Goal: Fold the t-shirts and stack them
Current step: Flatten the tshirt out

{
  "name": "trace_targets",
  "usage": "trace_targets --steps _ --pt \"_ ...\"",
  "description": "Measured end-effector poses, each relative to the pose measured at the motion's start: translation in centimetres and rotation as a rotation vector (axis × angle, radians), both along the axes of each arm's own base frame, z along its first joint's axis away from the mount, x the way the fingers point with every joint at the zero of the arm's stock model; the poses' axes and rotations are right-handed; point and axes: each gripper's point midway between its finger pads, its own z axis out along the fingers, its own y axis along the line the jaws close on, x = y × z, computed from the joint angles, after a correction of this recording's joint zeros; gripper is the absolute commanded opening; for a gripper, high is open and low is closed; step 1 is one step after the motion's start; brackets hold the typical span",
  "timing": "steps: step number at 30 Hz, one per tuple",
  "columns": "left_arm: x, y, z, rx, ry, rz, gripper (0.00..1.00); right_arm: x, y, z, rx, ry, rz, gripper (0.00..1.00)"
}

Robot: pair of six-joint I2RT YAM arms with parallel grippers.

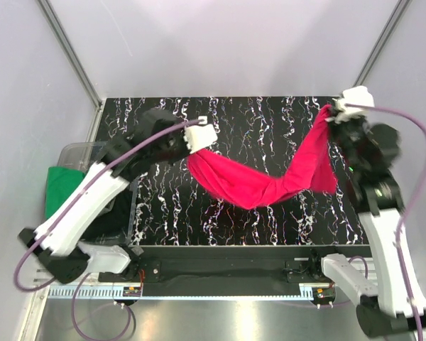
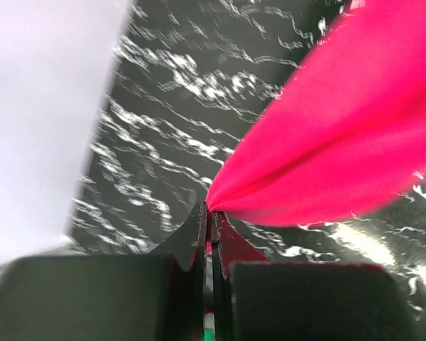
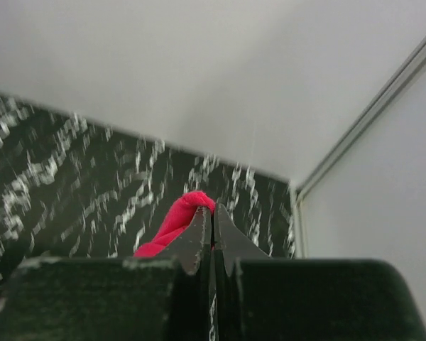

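Observation:
A crimson t-shirt (image 1: 263,181) hangs stretched between both grippers above the black marbled table (image 1: 270,114), sagging in the middle. My left gripper (image 1: 193,148) is shut on its left end; in the left wrist view the cloth (image 2: 341,135) fans out from the closed gripper (image 2: 211,211). At the back right, my right gripper (image 1: 331,114) is shut on the shirt's other end, and a small fold of crimson cloth (image 3: 177,220) shows beside the tips of that gripper (image 3: 213,212). A green t-shirt (image 1: 60,186) lies in a bin at the left.
A clear plastic bin (image 1: 82,153) stands off the table's left edge, with dark cloth (image 1: 117,213) under the left arm. White walls and metal posts (image 1: 71,53) enclose the table on three sides.

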Motion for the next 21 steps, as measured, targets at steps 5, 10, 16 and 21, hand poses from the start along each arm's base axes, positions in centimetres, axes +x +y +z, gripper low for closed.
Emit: trace_targets --steps 5,10,16,21 --pt "6.7 -2.5 -7.5 0.046 0.247 0.108 0.03 8.2 -0.4 -13.1 -0.056 0.363 -0.073 0.0" --pt "13.1 -4.9 -15.8 0.078 0.429 0.214 0.52 11.7 -1.9 -24.1 -0.11 0.658 -0.161 0.74" --pt "10.4 -4.0 -18.1 0.069 0.555 0.251 0.54 10.0 -2.5 -23.3 -0.159 0.648 -0.108 0.8" --pt "5.1 -2.4 -16.1 0.016 0.594 0.216 0.45 5.5 1.2 -22.2 -0.175 0.61 0.153 0.75"
